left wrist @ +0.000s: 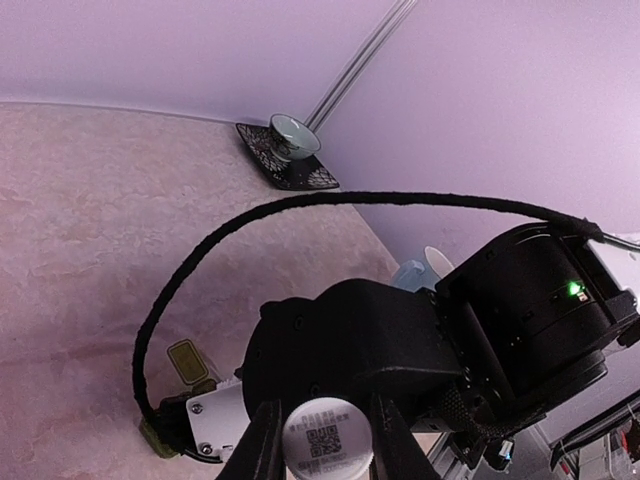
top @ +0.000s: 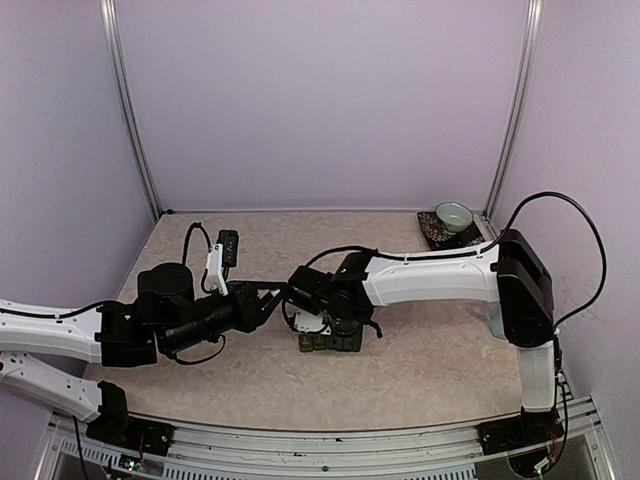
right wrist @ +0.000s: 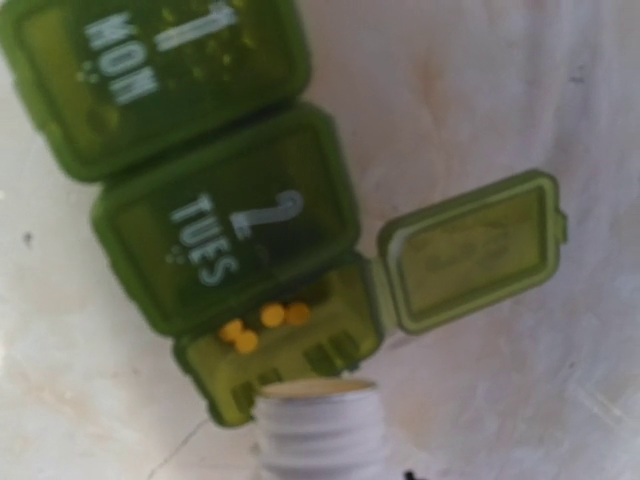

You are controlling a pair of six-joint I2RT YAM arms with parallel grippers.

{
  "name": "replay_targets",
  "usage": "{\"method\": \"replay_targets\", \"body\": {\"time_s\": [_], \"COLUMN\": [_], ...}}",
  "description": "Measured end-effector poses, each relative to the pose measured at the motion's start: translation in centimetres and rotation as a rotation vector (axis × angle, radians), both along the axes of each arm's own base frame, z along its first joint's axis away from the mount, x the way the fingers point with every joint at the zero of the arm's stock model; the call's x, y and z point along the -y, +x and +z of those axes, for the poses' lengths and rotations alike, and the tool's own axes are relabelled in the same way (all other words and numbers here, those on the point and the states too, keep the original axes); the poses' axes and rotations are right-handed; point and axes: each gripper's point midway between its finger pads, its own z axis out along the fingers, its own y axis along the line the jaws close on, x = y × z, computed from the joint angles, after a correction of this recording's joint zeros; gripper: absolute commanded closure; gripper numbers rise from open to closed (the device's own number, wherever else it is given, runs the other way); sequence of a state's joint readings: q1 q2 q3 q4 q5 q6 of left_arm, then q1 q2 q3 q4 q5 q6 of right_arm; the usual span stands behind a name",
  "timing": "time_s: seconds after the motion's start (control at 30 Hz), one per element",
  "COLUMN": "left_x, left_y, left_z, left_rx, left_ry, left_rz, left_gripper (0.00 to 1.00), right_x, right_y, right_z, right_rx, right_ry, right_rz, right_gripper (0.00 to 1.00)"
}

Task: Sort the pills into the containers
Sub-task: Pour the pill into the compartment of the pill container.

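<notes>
R gripper (top: pixel 312 300), closed, apparently on white bottle (right wrist: pixel 318 425), aims its mouth at open compartment (right wrist: pixel 290 355) w/ pills (right wrist: pixel 270 318); L gripper (left wrist: pixel 322 440), shut, keeps QR-marked disc (left wrist: pixel 325 448) (cap?) aside.

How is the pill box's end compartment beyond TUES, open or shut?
Open. Its lid is swung out sideways, and a few orange pills show inside the compartment.

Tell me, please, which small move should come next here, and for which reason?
Probably draw the white bottle back, away from the green pill box. Its open end compartment already holds a few yellow pills, its lid stands open beside it, and the bottle mouth is right at its edge. The other two lids are shut.
</notes>
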State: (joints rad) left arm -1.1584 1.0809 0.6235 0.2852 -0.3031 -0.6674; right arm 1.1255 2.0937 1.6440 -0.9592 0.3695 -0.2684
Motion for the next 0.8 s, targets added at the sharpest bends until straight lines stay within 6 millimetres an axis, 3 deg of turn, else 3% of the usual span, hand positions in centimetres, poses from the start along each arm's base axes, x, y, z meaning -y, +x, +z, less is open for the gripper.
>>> {"method": "replay_targets", "body": {"time_s": [0.8], "left_x": [0.21], "left_y": [-0.22], "left_z": [0.27], "left_rx": [0.000], "left_ry": [-0.016], "left_rz": [-0.007], "left_gripper": [0.86], "right_x": [0.41], "right_y": [-0.09], "right_z": [-0.79], "right_rx": [0.129], "right_ry": [-0.108], "right_rz": [0.110], "right_gripper": [1.00]}}
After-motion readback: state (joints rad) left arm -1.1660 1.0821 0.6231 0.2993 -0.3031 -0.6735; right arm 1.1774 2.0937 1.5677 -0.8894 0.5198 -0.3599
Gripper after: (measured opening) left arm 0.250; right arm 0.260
